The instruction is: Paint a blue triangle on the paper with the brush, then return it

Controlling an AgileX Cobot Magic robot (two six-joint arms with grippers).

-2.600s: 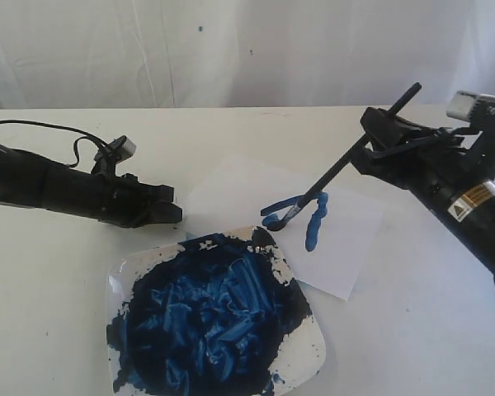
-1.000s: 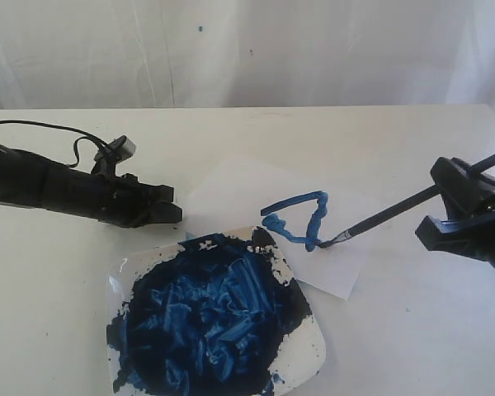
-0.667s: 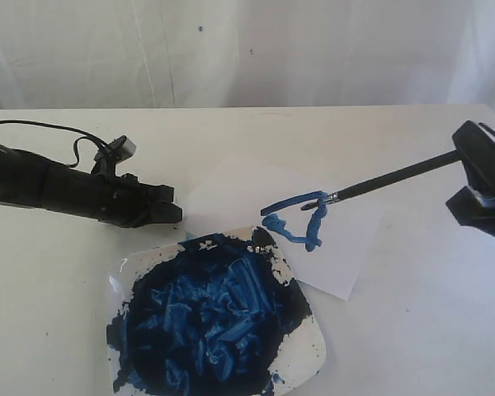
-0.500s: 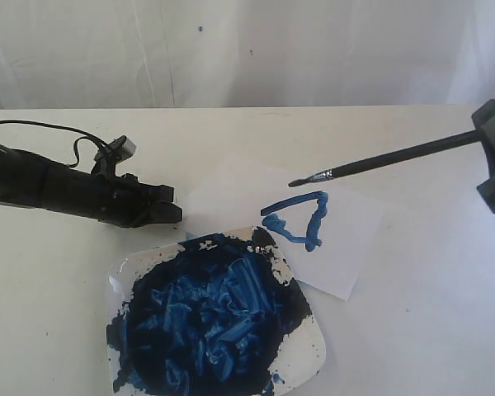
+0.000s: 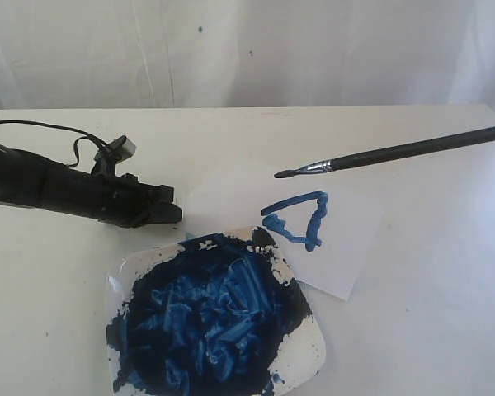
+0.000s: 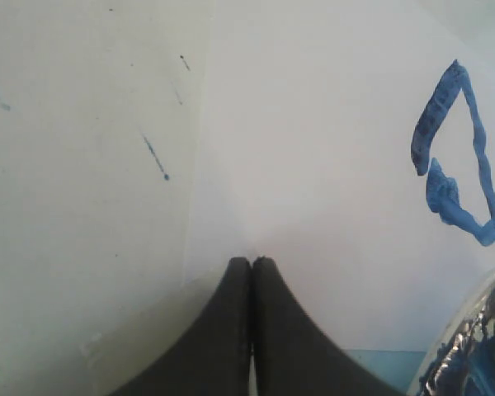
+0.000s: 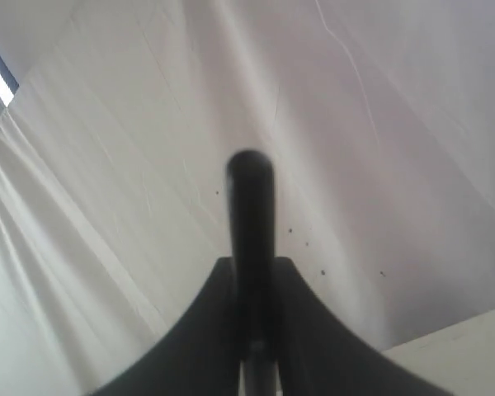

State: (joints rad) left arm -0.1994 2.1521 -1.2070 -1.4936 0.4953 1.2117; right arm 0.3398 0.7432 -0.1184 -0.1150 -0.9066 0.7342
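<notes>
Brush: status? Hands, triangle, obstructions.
Right hand shut on brush, bristles off the paper. Left hand shut, empty. Blue triangle painted; brush not yet returned. Nothing blocking.

- Exterior view: up high, looking down across the table (image 5: 49,313) toward the curtain (image 5: 313,49).
- Left wrist view: low, close over the paper (image 6: 313,165), catching the blue triangle (image 6: 433,115) the exterior also sees.
- Right wrist view: tipped up along the brush (image 7: 249,214), facing curtain.
</notes>
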